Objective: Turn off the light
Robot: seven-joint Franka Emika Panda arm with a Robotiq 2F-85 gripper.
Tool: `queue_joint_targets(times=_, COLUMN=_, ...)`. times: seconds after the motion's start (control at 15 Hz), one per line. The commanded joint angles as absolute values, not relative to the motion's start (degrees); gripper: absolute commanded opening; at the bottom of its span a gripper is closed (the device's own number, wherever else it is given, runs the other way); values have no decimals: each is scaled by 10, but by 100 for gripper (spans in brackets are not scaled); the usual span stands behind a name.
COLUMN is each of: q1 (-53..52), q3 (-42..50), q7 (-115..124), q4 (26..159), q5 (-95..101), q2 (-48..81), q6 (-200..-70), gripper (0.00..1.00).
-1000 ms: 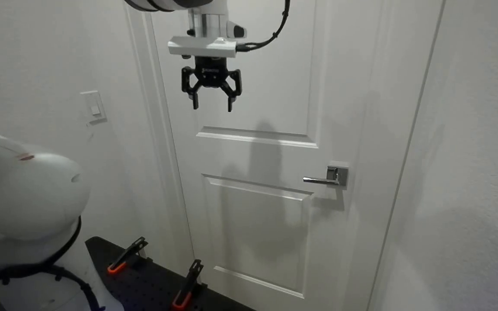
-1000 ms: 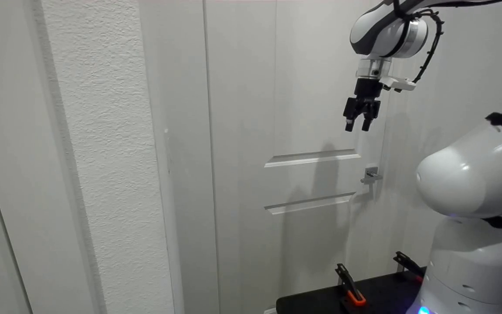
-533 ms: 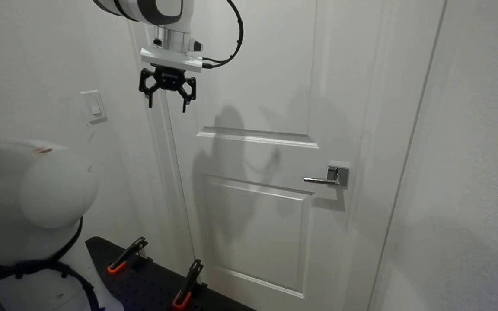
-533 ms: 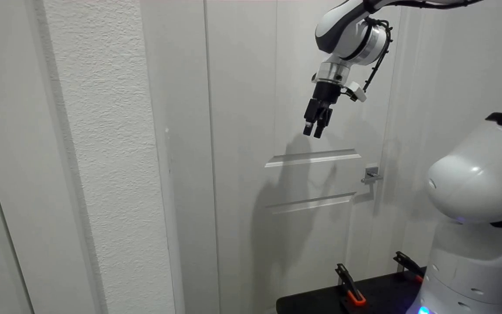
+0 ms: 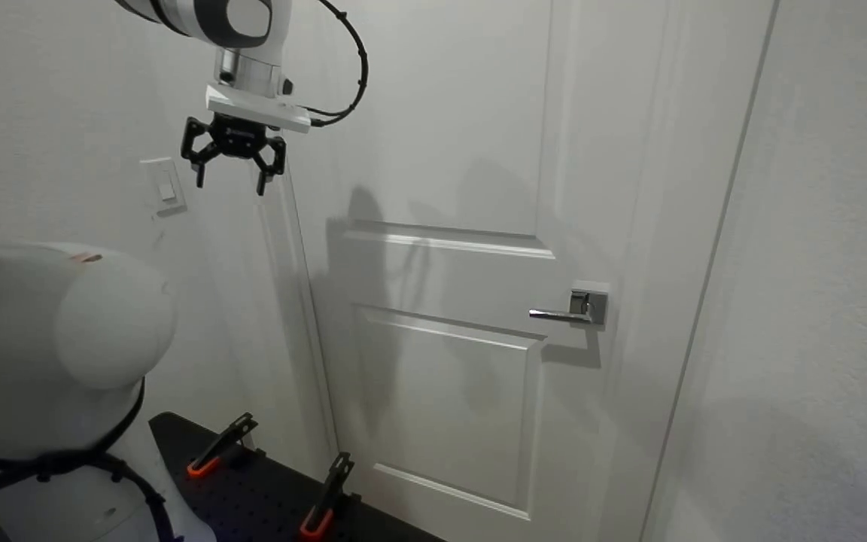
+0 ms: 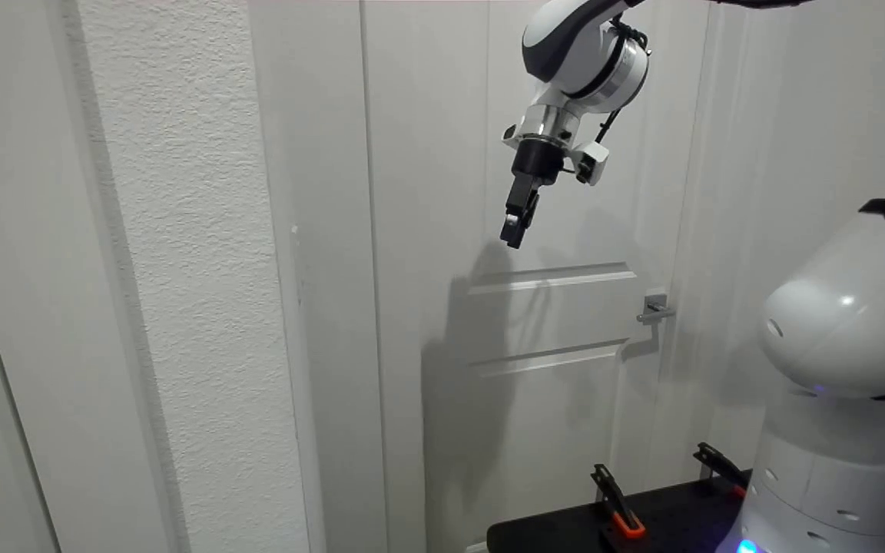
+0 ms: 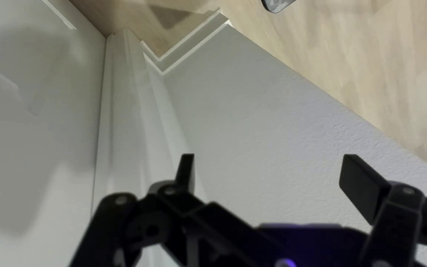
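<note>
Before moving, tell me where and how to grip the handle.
Take the handle near its free end, away from its plate. I'd bring the open gripper straight toward the door, one jaw above, one below: the handle lies nearly level and seems to stand off the door.

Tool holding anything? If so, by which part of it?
Nothing is held: the tool is open and empty in the wrist view, and the wall switch is not gripped.

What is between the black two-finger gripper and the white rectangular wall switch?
In an exterior view, only white wall shows between the black gripper and the switch.
</note>
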State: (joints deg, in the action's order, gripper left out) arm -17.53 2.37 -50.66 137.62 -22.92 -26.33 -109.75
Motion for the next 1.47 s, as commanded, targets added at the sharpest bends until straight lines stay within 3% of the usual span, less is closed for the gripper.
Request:
queue_joint_targets(times=0.0, q1=-181, q3=1, q7=-542, q4=1388, q5=-261, q2=-275, q6=-1123, gripper=100)
queue_joint_targets(times=0.87, q1=-229, q3=-25, q7=-606, q4=1427, q5=-369, q2=-272, q6=-1353, gripper=100)
queue_joint_targets(times=1.4, q1=-227, q3=-34, q7=-625, q4=1423, q5=-399, q2=-264, q6=-1332, gripper=100)
